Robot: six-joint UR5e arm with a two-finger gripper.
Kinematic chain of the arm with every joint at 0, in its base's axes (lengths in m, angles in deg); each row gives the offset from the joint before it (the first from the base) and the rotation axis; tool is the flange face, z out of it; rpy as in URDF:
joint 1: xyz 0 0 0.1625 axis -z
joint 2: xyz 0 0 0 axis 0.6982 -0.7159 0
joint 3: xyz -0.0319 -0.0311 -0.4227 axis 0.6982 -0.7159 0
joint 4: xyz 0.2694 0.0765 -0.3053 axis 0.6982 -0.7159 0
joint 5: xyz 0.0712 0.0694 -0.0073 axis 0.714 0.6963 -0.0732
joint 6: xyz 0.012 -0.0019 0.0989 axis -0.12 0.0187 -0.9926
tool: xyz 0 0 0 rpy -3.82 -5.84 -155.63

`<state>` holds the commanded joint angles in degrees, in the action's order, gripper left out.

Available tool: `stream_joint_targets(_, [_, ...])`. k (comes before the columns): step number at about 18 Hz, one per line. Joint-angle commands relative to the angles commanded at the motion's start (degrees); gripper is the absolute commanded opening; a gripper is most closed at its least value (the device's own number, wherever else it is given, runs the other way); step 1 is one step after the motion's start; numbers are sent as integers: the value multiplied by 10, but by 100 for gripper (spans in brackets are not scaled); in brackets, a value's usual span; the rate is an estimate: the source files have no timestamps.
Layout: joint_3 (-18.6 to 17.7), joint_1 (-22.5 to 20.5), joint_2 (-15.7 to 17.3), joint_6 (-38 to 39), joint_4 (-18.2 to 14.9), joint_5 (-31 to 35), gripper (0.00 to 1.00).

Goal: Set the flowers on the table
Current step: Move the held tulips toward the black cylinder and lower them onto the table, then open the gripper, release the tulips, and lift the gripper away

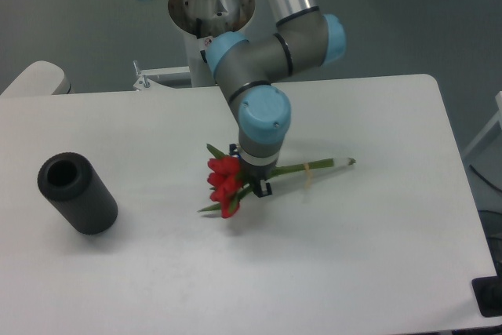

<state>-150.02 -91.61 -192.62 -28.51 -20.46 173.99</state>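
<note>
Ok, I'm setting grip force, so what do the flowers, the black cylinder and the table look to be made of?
Flowers: probably plastic or fabric, with uniform red buds and a stiff green stem. Black cylinder: matte, hollow, possibly foam or rubber. Table: smooth white hard top, likely laminate, with a faint sheen.

The flowers (pixel 227 182) are held above the table (pixel 353 256) near its middle, buds to the left and stems running right and slightly far, with the gripper (pixel 255 180) holding the bunch where buds meet stems. The black cylinder (pixel 77 193) stands upright well apart to the left, near the table's left edge, its open end facing up. The arm (pixel 267 52) reaches in from its base (pixel 210 5) beyond the table's far edge, behind the flowers.
</note>
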Motion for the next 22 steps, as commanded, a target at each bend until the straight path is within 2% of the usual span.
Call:
stream_joint_targets(2, [0, 13, 0, 1, -1, -6, 21])
stream_joint_targets(5, [-7, 26, 4, 1, -2, -9, 45])
stream_joint_targets(6, [-9, 26, 7, 1, -2, -11, 57])
stream_joint_targets(8, [-18, 27, 10, 3, -1, -18, 100])
stream_joint_targets(10, [-25, 31, 19, 6, 0, -18, 100])
stream_joint_targets(15, [-16, 27, 20, 1, 0, -18, 100])
stream_joint_targets(22, [39, 5, -1, 0, -2, -18, 100])
